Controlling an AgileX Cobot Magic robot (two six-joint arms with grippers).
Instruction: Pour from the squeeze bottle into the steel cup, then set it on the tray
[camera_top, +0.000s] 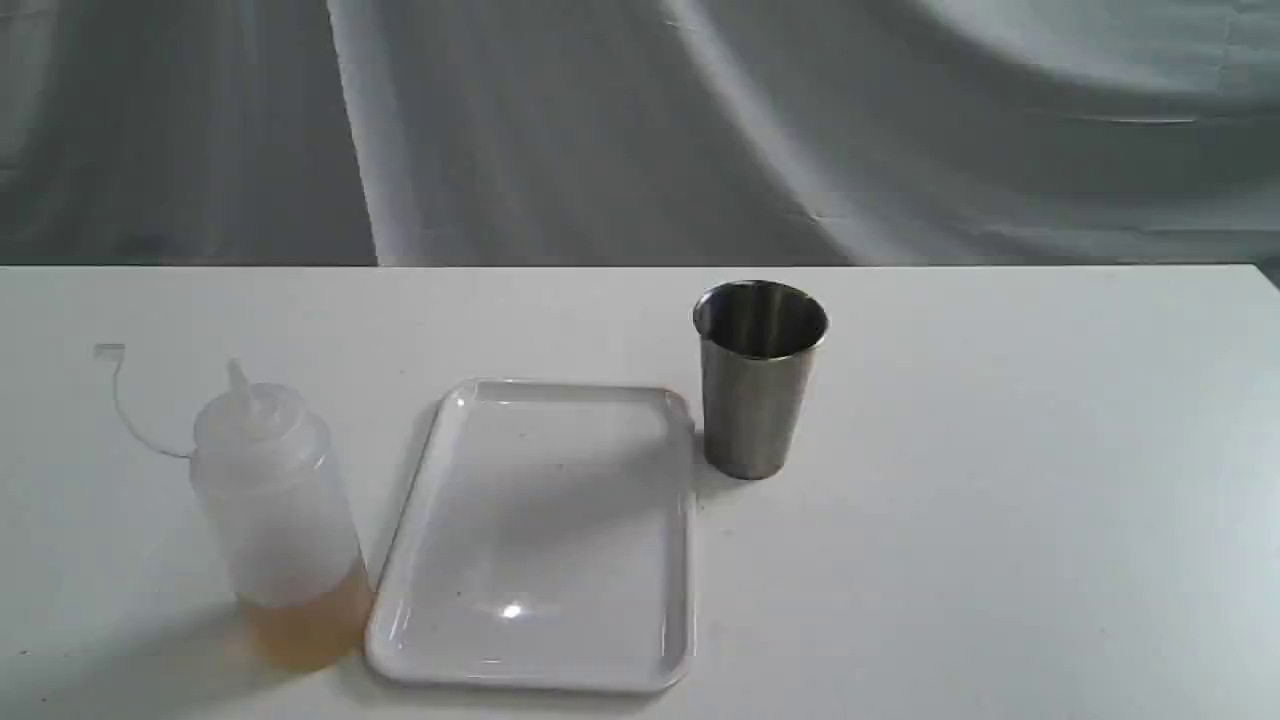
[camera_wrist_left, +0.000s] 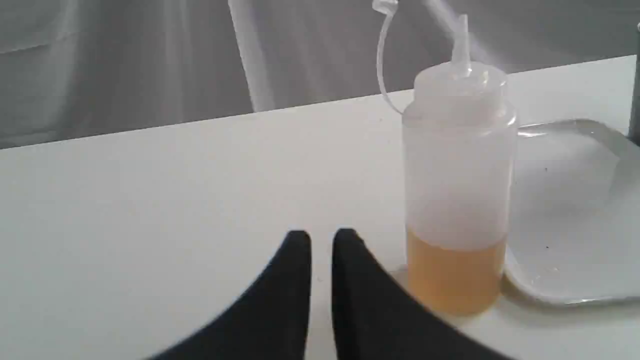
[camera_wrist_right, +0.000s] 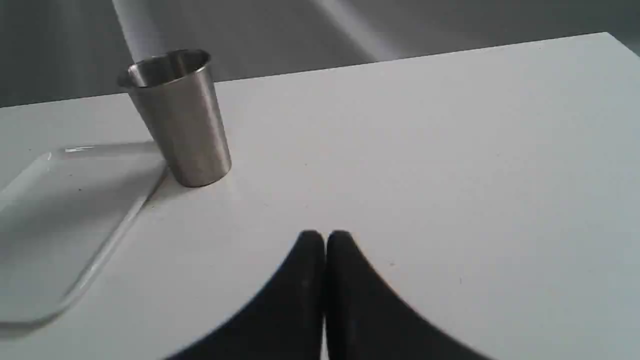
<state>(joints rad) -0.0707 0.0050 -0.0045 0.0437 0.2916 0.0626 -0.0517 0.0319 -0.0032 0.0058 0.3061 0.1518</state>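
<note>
The squeeze bottle (camera_top: 275, 500) stands upright at the table's front left, amber liquid in its bottom, its cap strap (camera_top: 130, 400) trailing off to the left. The white tray (camera_top: 545, 535) lies flat just right of it. The steel cup (camera_top: 760, 375) stands upright beside the tray's far right corner. Neither gripper shows in the exterior view. In the left wrist view my left gripper (camera_wrist_left: 321, 237) hangs well above the table, short of the squeeze bottle (camera_wrist_left: 457, 185), its black fingers nearly together and holding nothing. My right gripper (camera_wrist_right: 325, 236) is shut and empty, well short of the steel cup (camera_wrist_right: 177, 115).
The white table (camera_top: 1000, 520) ends at a far edge just behind the cup, with a grey draped cloth (camera_top: 640, 120) behind it. The tray (camera_wrist_left: 575, 215) almost touches the bottle's base in the left wrist view.
</note>
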